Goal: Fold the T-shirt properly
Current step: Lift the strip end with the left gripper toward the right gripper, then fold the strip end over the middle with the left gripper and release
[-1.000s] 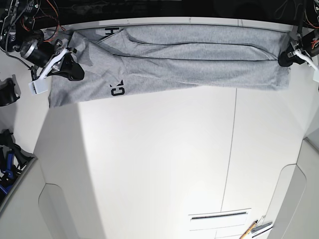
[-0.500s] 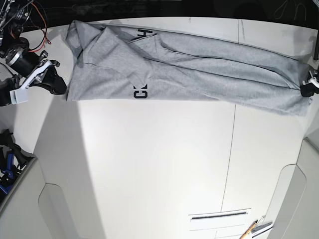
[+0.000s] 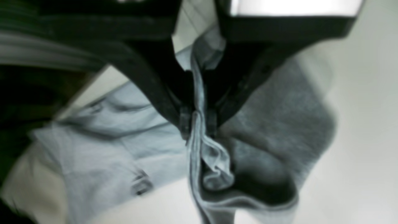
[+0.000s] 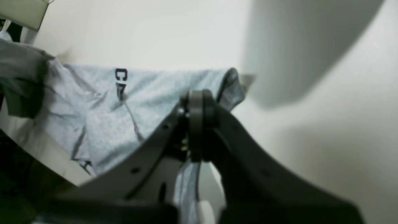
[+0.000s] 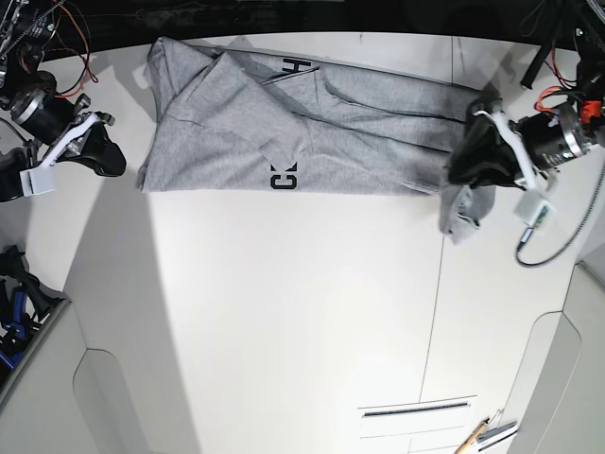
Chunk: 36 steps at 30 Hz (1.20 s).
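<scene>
I see my left gripper (image 3: pixel 198 119) pinching the grey T-shirt (image 5: pixel 312 132) at right; my right gripper (image 4: pixel 196 107) is pressed together, away from the cloth at upper left.

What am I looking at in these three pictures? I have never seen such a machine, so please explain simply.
It is a robot with two arms folding clothes. One camera looks down on a white table; the other two sit on the wrists, just behind the grippers. A grey T-shirt with black letters lies along the far edge. The left gripper is shut on the T-shirt, pinching a fold and lifting that end. The right gripper is at the other end; its jaws are closed, with a bit of grey cloth showing just below them.
</scene>
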Each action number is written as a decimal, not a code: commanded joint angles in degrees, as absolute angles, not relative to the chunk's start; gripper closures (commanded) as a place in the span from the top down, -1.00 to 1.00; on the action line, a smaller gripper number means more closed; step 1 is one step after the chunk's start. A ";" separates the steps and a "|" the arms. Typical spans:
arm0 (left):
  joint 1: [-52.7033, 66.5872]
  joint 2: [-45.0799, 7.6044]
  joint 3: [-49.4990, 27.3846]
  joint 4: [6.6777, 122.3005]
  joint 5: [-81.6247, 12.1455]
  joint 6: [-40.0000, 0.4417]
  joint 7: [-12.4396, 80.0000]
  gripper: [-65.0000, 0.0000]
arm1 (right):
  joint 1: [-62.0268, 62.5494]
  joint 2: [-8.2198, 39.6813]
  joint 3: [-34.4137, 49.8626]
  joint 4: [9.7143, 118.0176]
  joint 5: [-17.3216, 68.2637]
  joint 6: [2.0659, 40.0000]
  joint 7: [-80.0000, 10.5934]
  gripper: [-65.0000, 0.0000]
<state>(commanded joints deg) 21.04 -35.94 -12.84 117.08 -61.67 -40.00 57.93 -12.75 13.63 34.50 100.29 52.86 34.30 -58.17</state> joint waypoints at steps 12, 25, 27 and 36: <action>18.09 -33.93 8.03 117.03 -51.57 -40.00 52.90 -1.00 | -12.91 13.63 34.50 100.27 52.71 34.30 -58.74 -1.00; 18.24 -32.03 8.40 117.03 -56.77 -40.00 53.15 0.29 | -19.51 13.28 34.48 100.22 53.63 32.80 -60.23 0.36; 18.22 -31.66 8.40 117.03 -56.73 -40.00 53.15 0.29 | -20.56 13.30 34.48 100.01 54.35 32.86 -60.18 0.36; 18.24 -29.06 8.38 117.05 -56.82 -40.00 56.18 0.29 | -19.05 13.28 30.52 91.53 56.36 33.45 -58.24 0.36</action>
